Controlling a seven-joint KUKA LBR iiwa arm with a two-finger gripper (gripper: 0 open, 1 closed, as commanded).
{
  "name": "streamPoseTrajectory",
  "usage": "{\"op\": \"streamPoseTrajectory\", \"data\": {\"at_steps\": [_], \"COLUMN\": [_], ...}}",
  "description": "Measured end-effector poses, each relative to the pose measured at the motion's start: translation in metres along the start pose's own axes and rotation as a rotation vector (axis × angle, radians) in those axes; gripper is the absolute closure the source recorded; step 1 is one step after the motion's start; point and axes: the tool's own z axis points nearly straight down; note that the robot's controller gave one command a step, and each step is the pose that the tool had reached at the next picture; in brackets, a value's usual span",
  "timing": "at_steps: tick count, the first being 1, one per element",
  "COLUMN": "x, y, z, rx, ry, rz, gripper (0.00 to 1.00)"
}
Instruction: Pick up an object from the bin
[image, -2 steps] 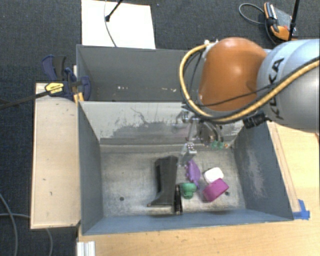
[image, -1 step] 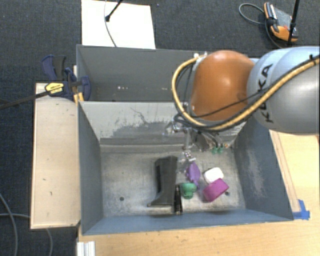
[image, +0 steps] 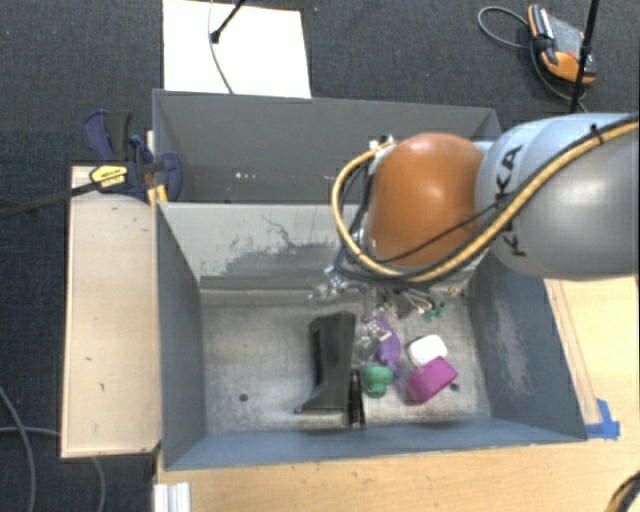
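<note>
Five small things sit low in the bin (image: 180, 330): a black boot-shaped piece (image: 330, 365), a green knob (image: 376, 378), a lilac piece (image: 388, 349) right beneath the gripper (image: 383, 322), whose opening we cannot tell, then a white block (image: 427, 349) and a magenta block (image: 430, 381).

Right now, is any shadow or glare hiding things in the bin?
Camera view: no harsh glare, only a soft sheen on the arm's orange cover. The bin floor is evenly lit. The purple block, white piece and green piece are well lit. The black object merges with its own shadow by the near wall.
</note>
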Motion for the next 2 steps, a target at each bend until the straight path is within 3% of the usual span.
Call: {"op": "streamPoseTrajectory", "data": {"at_steps": [1, 2], "x": [0.017, -0.007], "y": [-0.019, -0.013], "z": [0.019, 0.07], "rx": [0.0, 0.007], "ry": [0.0, -0.015], "rz": [-0.056, -0.303], "gripper": [0.0, 0.0]}}
